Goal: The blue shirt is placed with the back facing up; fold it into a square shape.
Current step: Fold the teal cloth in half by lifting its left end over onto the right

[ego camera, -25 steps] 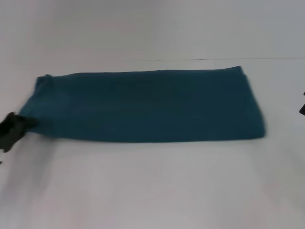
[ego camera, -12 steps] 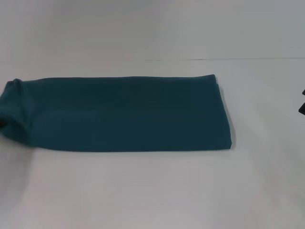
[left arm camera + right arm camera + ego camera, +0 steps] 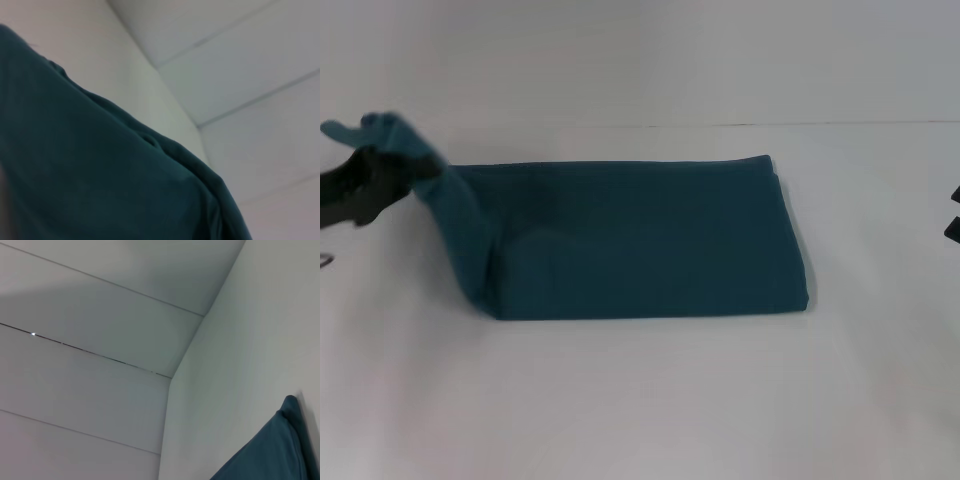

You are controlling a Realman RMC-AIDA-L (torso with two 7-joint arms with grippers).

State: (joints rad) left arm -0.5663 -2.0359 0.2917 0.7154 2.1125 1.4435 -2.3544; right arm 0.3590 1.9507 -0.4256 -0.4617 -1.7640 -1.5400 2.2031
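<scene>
The blue shirt (image 3: 640, 240) lies on the white table (image 3: 650, 400) as 1 long folded band, plain side up, its right end square and flat. Its left end is raised off the surface, pinched closed in the left gripper (image 3: 382, 168), which hangs up and to the left of the band. The right gripper (image 3: 954, 215) sits parked at the table's right edge; its fingers stand open. From here the risk looks like a thin grip: if only 1 layer is caught, the lifted end could slip out or drag the stacked layers askew, leaving a crooked fold.
</scene>
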